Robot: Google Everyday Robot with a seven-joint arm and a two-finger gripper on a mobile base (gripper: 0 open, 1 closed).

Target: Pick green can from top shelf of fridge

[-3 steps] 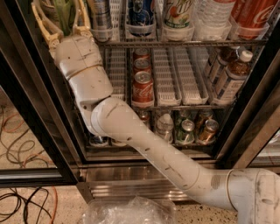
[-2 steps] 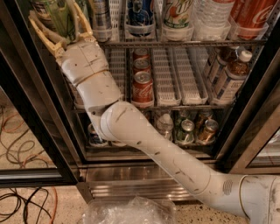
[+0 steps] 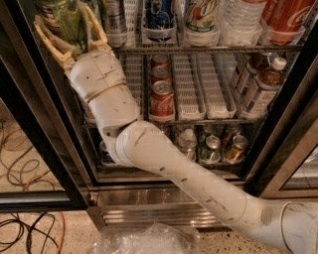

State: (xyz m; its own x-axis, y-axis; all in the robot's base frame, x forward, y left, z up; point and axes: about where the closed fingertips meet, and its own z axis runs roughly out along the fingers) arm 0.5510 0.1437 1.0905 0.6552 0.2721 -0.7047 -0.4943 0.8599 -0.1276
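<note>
Running off the top edge, the green can (image 3: 72,27) is showing only its lower body at the left end of the fridge's (image 3: 149,214) top shelf (image 3: 208,48), and the gripper (image 3: 60,14) is clasping it, cream fingers (image 3: 49,42) pressing on both sides. Cables (image 3: 22,149) are trailing over the speckled floor (image 3: 74,239) at left. The white arm (image 3: 164,158) is crossing the lower racks, covering cans behind it; red cola cans (image 3: 161,99) and bottles (image 3: 263,84) are standing further right.

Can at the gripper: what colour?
Green with pale streaks, camera view. The gripper sits around the green can, far left at the top shelf.
</note>
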